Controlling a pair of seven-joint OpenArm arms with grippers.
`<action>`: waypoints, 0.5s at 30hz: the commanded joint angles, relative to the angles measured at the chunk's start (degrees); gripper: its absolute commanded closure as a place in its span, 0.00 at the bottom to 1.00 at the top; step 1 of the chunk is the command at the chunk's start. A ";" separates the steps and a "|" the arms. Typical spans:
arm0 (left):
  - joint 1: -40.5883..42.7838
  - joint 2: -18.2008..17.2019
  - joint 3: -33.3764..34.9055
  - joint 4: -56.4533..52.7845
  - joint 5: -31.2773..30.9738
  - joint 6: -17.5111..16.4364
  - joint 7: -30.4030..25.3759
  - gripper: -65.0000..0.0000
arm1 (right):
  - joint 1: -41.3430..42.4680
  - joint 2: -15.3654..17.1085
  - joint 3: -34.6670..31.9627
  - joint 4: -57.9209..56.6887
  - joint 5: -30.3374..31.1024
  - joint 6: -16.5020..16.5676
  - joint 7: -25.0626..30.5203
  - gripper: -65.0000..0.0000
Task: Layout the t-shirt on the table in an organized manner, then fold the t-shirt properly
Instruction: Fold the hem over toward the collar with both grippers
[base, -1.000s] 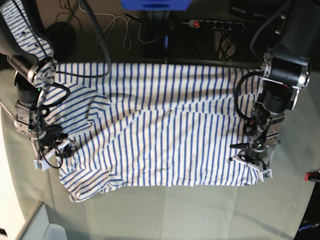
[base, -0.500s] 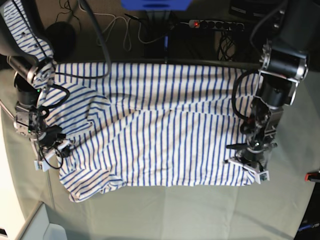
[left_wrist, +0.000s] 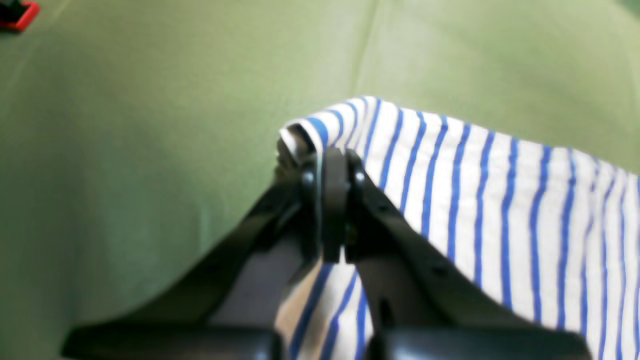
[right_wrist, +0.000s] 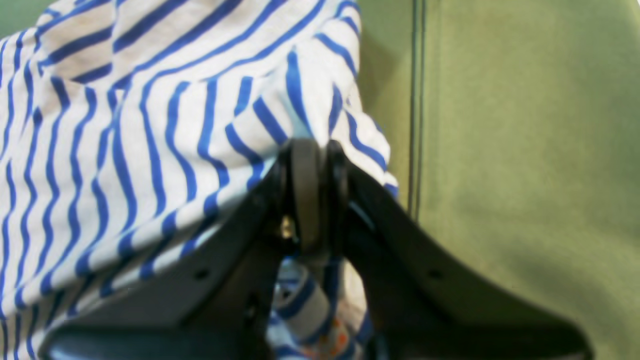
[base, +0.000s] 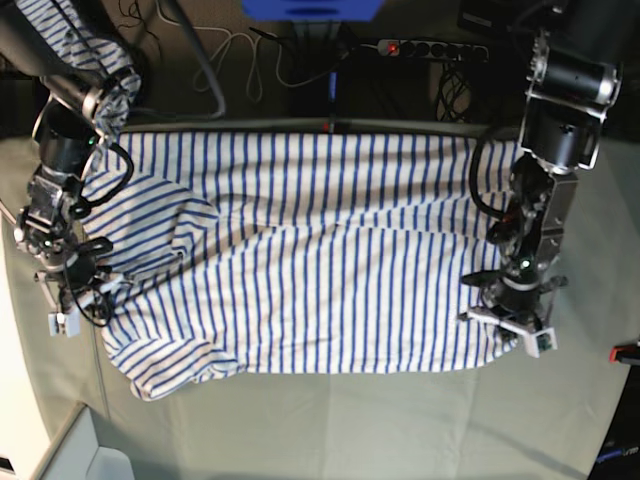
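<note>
The t-shirt (base: 300, 250) lay spread but rumpled across the middle of the frame; the left gripper (left_wrist: 332, 165) and right gripper (right_wrist: 310, 155) each pinched an edge, folding not yet begun.

No readable text, label or number anywhere

The right pincer (base: 70, 305) closed on the t-shirt's (base: 320, 260) edge and drew it outward toward the desk (base: 330, 430) edge. The left pincer (base: 512, 325) shifted slightly outward, and the striped cloth spread wider and flatter.
</note>
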 joint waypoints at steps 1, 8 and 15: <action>-0.48 -0.67 -2.14 1.65 0.25 0.28 -1.58 1.00 | 0.22 0.86 0.03 2.31 0.81 -0.21 1.66 0.99; 6.81 -0.59 -9.70 12.47 0.16 0.11 2.29 1.00 | -7.87 -3.01 -0.14 13.30 4.33 -0.12 1.92 0.99; 12.35 0.64 -13.92 17.56 0.16 -0.07 8.09 1.00 | -15.17 -3.10 -0.41 18.22 8.81 -0.12 1.57 0.98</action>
